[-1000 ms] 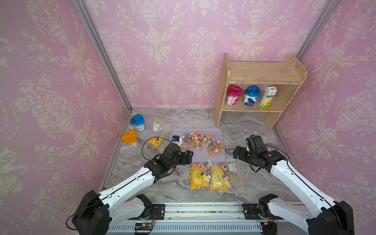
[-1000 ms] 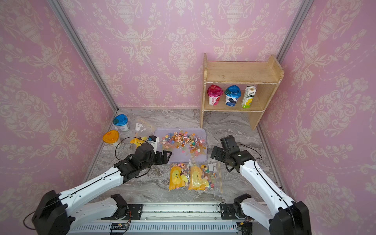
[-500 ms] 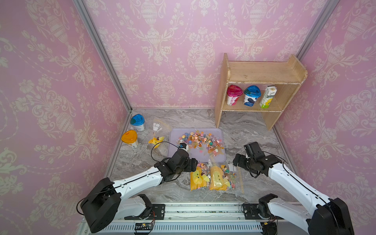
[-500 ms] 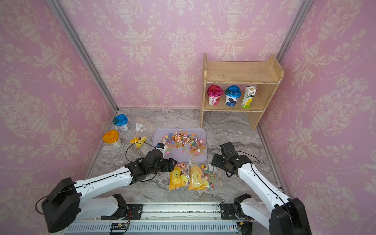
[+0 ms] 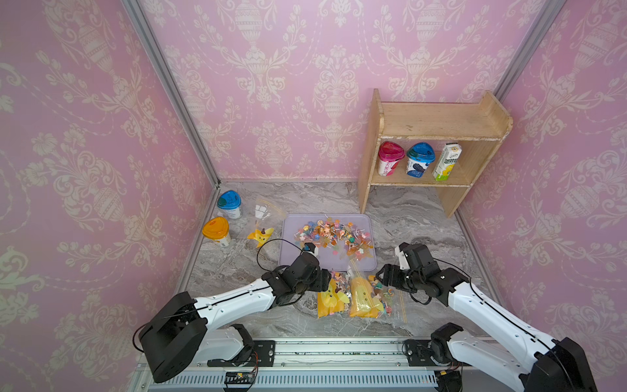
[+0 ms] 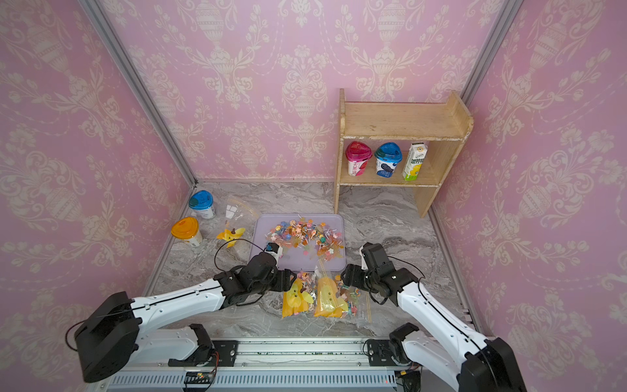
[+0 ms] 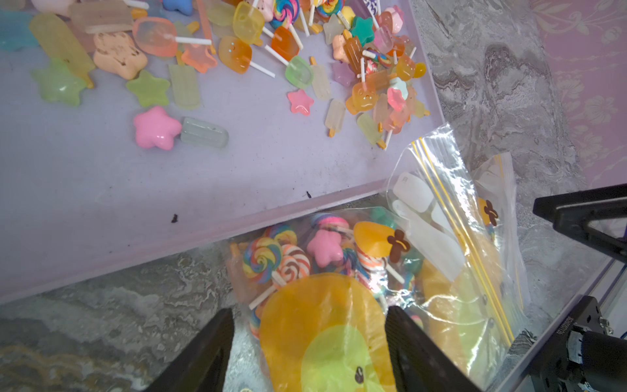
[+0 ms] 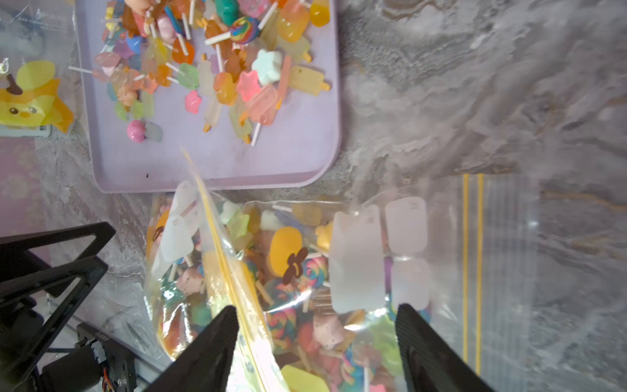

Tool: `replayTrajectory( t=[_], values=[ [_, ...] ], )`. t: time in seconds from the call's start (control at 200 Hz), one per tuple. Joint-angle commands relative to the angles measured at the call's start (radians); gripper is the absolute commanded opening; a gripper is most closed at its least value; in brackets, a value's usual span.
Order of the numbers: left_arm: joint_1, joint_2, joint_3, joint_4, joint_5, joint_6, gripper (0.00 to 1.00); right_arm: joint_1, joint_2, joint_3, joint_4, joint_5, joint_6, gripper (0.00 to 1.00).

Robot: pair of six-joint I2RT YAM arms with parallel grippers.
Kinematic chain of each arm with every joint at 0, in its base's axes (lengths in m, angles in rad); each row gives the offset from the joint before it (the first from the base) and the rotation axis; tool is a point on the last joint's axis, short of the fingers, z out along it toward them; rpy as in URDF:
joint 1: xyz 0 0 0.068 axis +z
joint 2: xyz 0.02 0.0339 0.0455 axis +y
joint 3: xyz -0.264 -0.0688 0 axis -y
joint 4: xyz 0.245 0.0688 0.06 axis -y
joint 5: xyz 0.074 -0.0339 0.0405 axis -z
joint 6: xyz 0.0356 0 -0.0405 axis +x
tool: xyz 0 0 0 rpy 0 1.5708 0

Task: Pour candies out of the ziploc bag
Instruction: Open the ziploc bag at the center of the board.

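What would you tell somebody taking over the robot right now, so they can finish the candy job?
Left claw: open, straddling one full ziploc bag.
Right claw: open, over the second full bag.
Both bags lie on the table, in front of the purple tray.
Done: a heap of candies is on the tray.
Left to do: grip each bag and tip its candies onto the tray.

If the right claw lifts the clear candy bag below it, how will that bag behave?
Probably floppy: the bag is thin, creased film. Its loose candies would likely shift and make it sag. The glossy plastic may slip.
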Motion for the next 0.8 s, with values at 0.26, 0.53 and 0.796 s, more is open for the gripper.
replayTrajectory(
  t=[0.26, 0.53, 0.796],
  values=[
    [-0.009, -0.038, -0.019, 0.042, 0.067, -0.034, 0.65, 0.1, 0.142, 0.035, 0.114, -0.052, -0.042, 0.45],
    [-0.01, -0.016, 0.002, 0.06, 0.086, -0.028, 0.64, 0.138, 0.203, 0.04, 0.185, -0.073, -0.024, 0.35],
    [-0.017, -0.027, 0.016, 0.082, 0.105, -0.031, 0.62, 0.192, 0.254, 0.073, 0.204, -0.075, -0.014, 0.1]
  ],
)
